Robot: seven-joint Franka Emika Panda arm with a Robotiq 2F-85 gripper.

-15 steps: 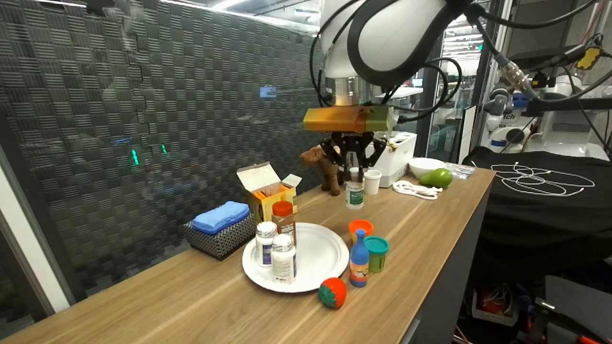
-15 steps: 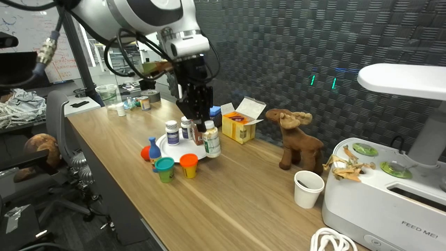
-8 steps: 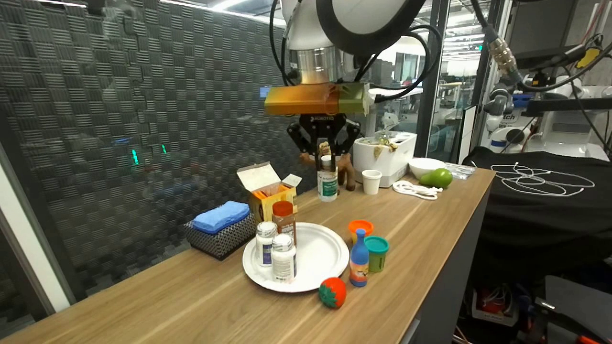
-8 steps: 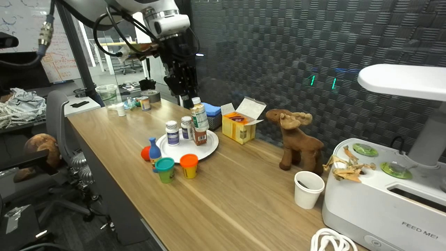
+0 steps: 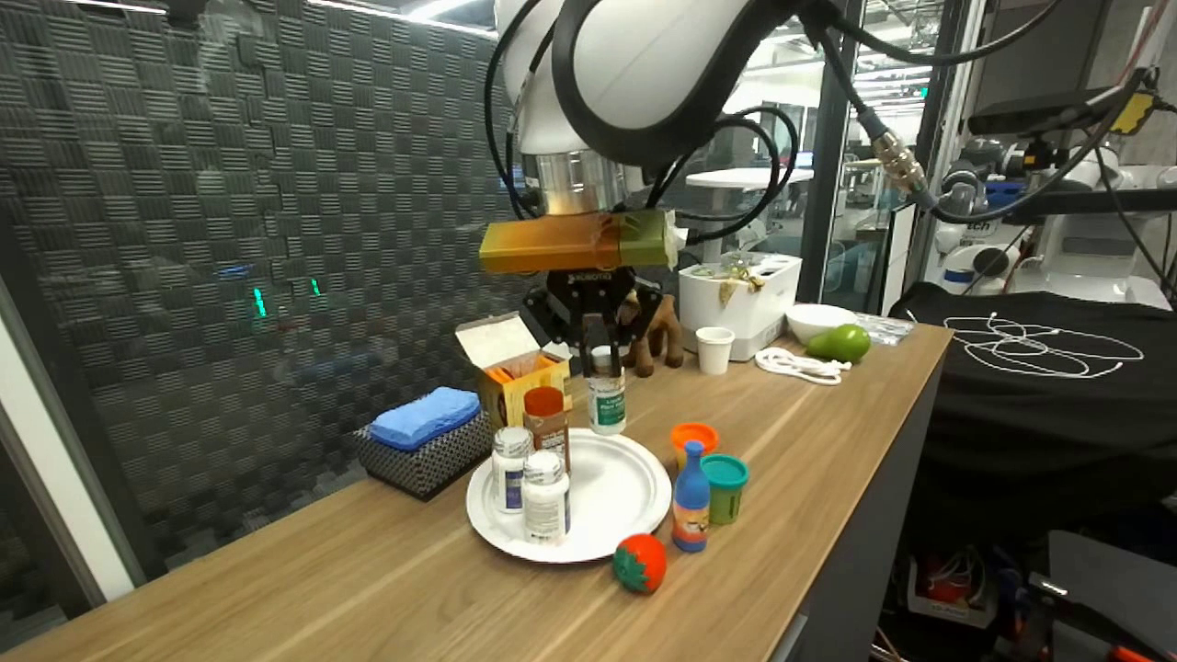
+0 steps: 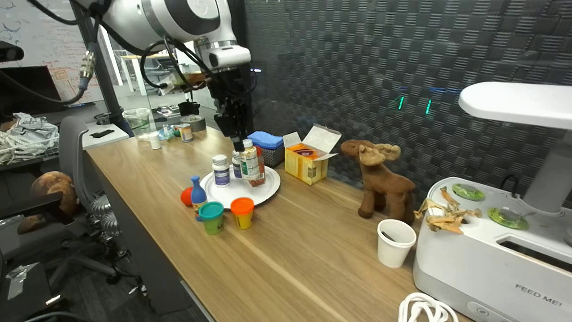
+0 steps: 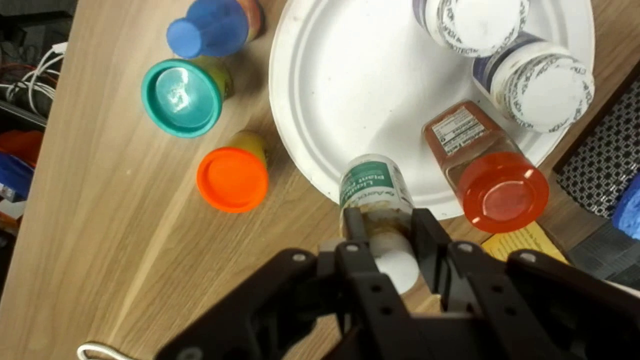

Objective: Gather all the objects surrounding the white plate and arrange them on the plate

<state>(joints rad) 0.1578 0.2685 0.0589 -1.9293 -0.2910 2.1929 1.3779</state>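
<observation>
My gripper (image 7: 388,220) is shut on a white bottle with a green label (image 7: 369,181), gripping it near its neck. In the wrist view this slightly tilted bottle overlaps the rim of the white plate (image 5: 621,496); in an exterior view it hangs at the plate's far edge, its base seemingly above the surface. Two white pill bottles (image 5: 546,501) and an orange-capped brown bottle (image 7: 502,192) stand on the plate. Beside the plate, on the table, are a blue bottle (image 5: 691,510), a teal-lidded jar (image 5: 725,492), an orange-lidded jar (image 6: 242,212) and a red strawberry (image 5: 639,563).
Close behind the plate are an open yellow carton (image 5: 515,377) and a patterned box with a blue cloth (image 5: 428,418). Farther along stand a brown plush moose (image 6: 380,179), a paper cup (image 6: 394,246) and a white planter (image 6: 482,255). The table edge (image 5: 855,496) runs past the jars.
The gripper, holding the green-labelled bottle, has swung over toward the plate and the orange-capped bottle. It rose midway and has since come lower. The other objects have not moved.
</observation>
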